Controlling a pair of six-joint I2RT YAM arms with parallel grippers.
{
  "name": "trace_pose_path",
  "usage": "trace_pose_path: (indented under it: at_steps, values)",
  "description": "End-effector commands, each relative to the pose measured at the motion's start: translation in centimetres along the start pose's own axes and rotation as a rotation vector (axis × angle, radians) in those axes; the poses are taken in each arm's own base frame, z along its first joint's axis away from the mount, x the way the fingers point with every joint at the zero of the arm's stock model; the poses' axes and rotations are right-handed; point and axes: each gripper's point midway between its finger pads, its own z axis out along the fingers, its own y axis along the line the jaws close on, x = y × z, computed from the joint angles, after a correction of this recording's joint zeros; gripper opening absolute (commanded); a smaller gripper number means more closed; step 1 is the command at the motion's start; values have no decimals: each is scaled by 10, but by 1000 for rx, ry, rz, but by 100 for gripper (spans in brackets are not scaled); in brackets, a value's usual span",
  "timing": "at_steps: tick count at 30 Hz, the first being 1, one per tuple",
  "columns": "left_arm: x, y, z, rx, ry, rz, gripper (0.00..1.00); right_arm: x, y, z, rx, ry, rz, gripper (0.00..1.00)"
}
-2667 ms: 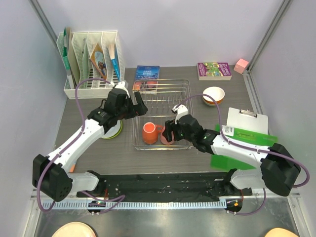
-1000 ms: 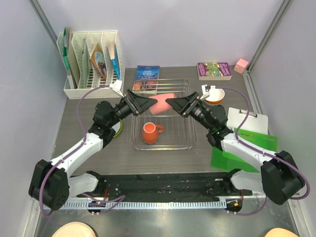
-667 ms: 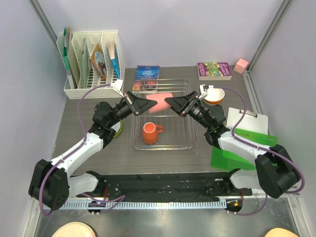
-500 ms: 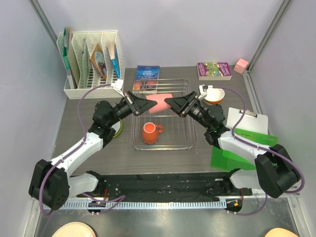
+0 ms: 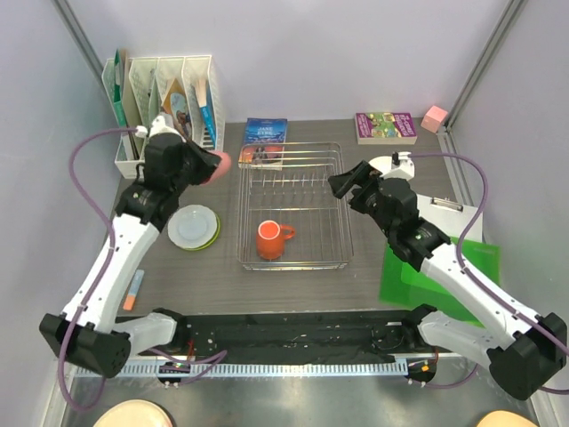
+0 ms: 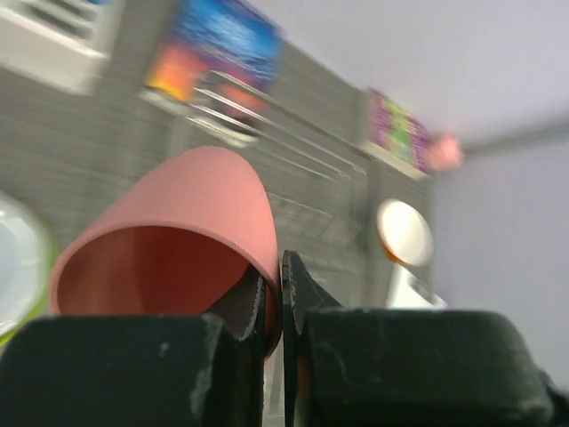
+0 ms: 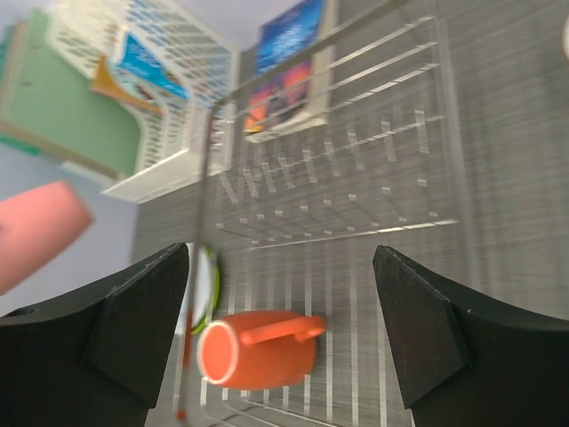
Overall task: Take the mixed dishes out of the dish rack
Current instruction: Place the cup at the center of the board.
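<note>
The rack (image 5: 293, 265) sits mid-bench (image 5: 293, 289), and the mug (image 5: 271, 238) stands upright inside, toward the front left. Left of the rack is a plate (image 5: 212, 238) with another (image 5: 190, 224) on it. A pen (image 5: 132, 289) lies nearer the front. The organizer (image 5: 164, 116) stands at the back left. The cup (image 5: 216, 165), pinched in the left end effector (image 5: 206, 169), hangs in the air between organizer and rack. A book (image 5: 265, 133) lies behind the rack and a second book (image 5: 385, 126) further right. The right end effector (image 5: 342, 182) hangs over the rack's right edge. A clipboard (image 5: 453, 218) lies well to the right.
</note>
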Motion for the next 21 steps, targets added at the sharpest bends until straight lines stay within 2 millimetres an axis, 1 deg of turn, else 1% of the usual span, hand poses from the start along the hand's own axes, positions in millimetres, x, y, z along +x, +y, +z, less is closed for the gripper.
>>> trace_pose_path:
  at_steps: [1, 2, 3, 4, 5, 6, 7, 8, 9, 10, 11, 12, 14, 15, 16, 18, 19, 21]
  values:
    - [-38, 111, -16, -584, -81, 43, 0, -4, -43, -10, 207, -16, -110, 90]
    - [-36, 134, -17, -704, -62, 21, 0, -1, -44, -9, 206, -6, -112, 90]
    - [-45, 152, -19, -780, -74, -17, 0, 1, -46, -9, 212, 0, -112, 90]
    - [-56, 156, -21, -816, -93, -51, 0, 2, -47, -9, 215, 3, -113, 90]
    - [-49, 179, -21, -934, -71, -96, 0, 4, -48, -9, 215, 9, -113, 90]
    - [-49, 188, -20, -972, -60, -121, 0, 6, -49, -10, 214, 17, -112, 90]
    - [-61, 202, -23, -1006, -70, -169, 0, 8, -49, -9, 210, 21, -112, 89]
    - [-55, 213, -12, -1031, -34, -181, 0, 8, -48, -10, 203, 25, -111, 89]
    - [-56, 224, -10, -1032, -10, -235, 0, 11, -49, -10, 201, 35, -109, 89]
    - [-59, 241, -8, -1051, 2, -277, 0, 14, -48, -10, 194, 42, -109, 88]
    - [-62, 248, -1, -1040, 4, -299, 0, 15, -48, -10, 189, 45, -108, 88]
    - [-57, 259, 8, -1056, 38, -318, 0, 17, -49, -11, 187, 52, -110, 88]
    - [-59, 277, 9, -1099, 52, -341, 0, 20, -49, -12, 174, 63, -108, 88]
    - [-58, 288, 16, -1127, 71, -342, 0, 24, -51, -12, 177, 74, -110, 88]
    - [-58, 296, 16, -1150, 79, -346, 0, 26, -50, -13, 167, 79, -105, 87]
    - [-57, 307, 20, -1169, 107, -365, 0, 33, -54, -13, 167, 94, -103, 87]
    - [-51, 315, 24, -1187, 131, -368, 0, 34, -55, -13, 165, 97, -100, 87]
    - [-51, 322, 27, -1197, 136, -368, 0, 39, -56, -12, 162, 109, -95, 86]
